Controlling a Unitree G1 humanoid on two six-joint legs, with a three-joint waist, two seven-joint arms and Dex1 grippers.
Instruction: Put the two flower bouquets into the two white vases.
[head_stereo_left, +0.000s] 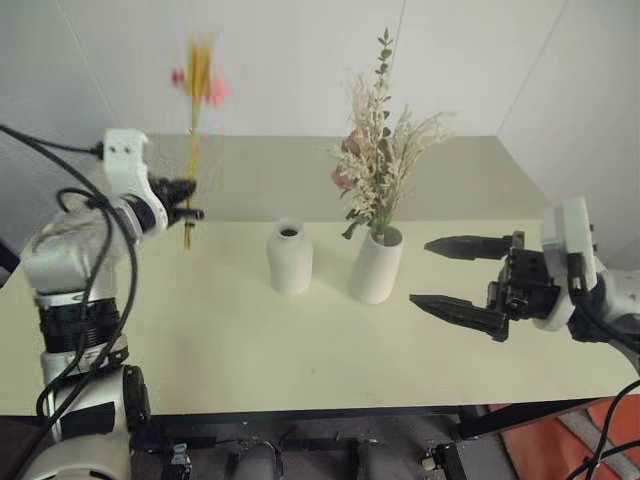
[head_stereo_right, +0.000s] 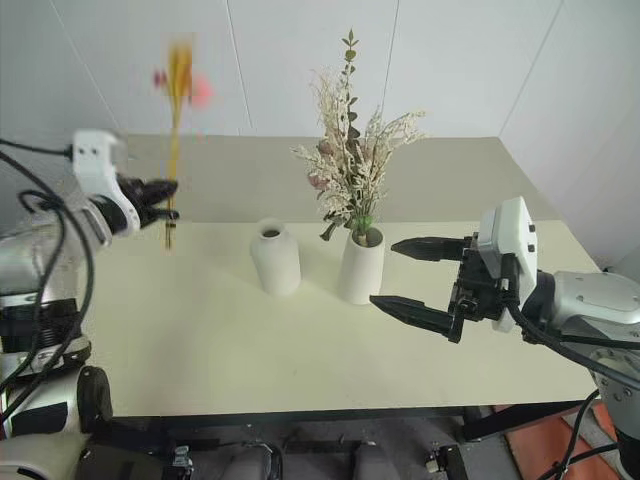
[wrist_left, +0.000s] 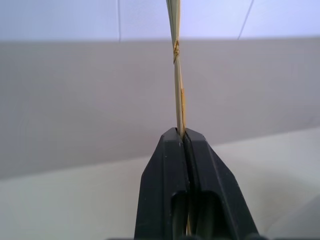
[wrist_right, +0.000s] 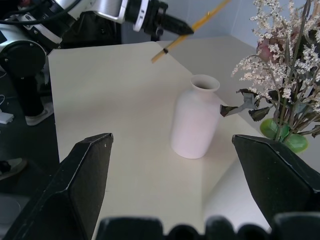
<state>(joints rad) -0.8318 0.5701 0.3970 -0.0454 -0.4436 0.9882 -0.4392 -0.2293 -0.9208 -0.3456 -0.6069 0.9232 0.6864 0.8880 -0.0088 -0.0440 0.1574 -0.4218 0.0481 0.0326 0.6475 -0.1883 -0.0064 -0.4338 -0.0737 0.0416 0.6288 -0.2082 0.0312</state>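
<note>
the left gripper (head_stereo_left: 190, 200) is clenching its fingers (wrist_left: 187, 165) on the lower stems of the slim yellow bunch (head_stereo_left: 197, 110), holding it upright above the worktop (head_stereo_left: 250, 340) at about nine o'clock from the short bottle vase (head_stereo_left: 290, 258), with the stem ends hanging clear of the surface and the pink bloom at the top. the bushy bunch of roses and grasses (head_stereo_left: 380, 160) is already standing in the taller cylinder vase (head_stereo_left: 377, 265), so by my reading one half of the job is done and the carry of the second bunch toward the empty bottle vase is the step in hand. the next move is calling for the stem ends to travel toward three o'clock, arrive over the narrow neck, and then go straight down into the opening; the neck is small, so the stems are needing to stay close to vertical. the two vases are standing just beside each other, and the grasses are spreading over the gap, leaving little room on that side; the approach from nine o'clock is open worktop. the right gripper (head_stereo_left: 462, 280) is hovering with its fingers spread wide and grasping nothing, near the cylinder vase at its three o'clock, well inside the worktop's front edge.
</note>
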